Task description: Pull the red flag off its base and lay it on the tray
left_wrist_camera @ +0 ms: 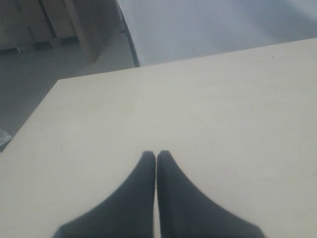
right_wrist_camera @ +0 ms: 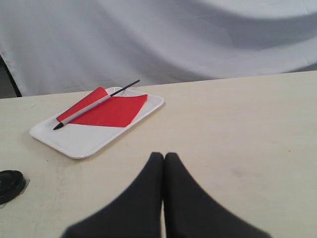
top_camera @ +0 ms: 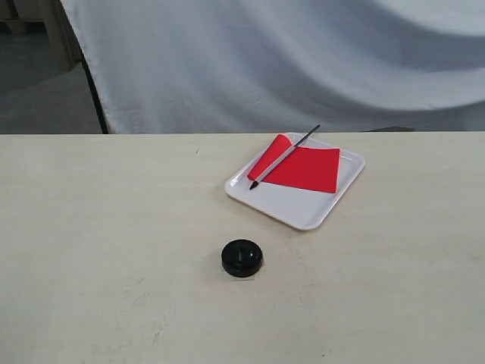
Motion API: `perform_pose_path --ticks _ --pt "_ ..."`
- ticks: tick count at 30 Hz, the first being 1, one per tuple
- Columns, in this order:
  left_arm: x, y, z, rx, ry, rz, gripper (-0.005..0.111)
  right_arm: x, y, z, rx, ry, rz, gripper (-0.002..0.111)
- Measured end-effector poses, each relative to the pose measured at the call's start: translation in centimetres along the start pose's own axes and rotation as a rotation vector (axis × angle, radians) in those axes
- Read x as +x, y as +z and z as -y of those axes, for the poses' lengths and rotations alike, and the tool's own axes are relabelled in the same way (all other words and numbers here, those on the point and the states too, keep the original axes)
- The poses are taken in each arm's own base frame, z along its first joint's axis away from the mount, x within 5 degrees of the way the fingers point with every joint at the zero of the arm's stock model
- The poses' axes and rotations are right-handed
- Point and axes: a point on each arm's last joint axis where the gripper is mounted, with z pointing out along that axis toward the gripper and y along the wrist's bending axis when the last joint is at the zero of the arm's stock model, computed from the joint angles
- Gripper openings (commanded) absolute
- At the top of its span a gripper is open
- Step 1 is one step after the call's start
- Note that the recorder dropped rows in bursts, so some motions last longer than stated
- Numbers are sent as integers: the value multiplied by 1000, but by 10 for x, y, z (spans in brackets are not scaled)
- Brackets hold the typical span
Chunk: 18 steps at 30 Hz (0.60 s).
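The red flag (top_camera: 303, 168) lies flat on the white tray (top_camera: 303, 208), its black-ended grey stick slanting across the cloth with the pointed tip toward the tray's near left rim. The black round base (top_camera: 242, 258) sits alone on the table in front of the tray, nothing in its hole. In the right wrist view the red flag (right_wrist_camera: 111, 111), the tray (right_wrist_camera: 79, 141) and part of the base (right_wrist_camera: 10, 184) show beyond my right gripper (right_wrist_camera: 164, 156), which is shut and empty. My left gripper (left_wrist_camera: 156, 154) is shut over bare tabletop. Neither gripper appears in the exterior view.
A white cloth backdrop (top_camera: 288, 61) hangs behind the table's far edge. The table's left corner and the floor beyond it (left_wrist_camera: 29, 79) show in the left wrist view.
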Motion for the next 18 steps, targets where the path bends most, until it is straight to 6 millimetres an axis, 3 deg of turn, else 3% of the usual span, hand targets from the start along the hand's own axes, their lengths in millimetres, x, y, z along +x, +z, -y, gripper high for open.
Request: perform_pose_path --ticks 18 --pt "0 0 0 0 0 0 1 1 0 0 0 0 -15 0"
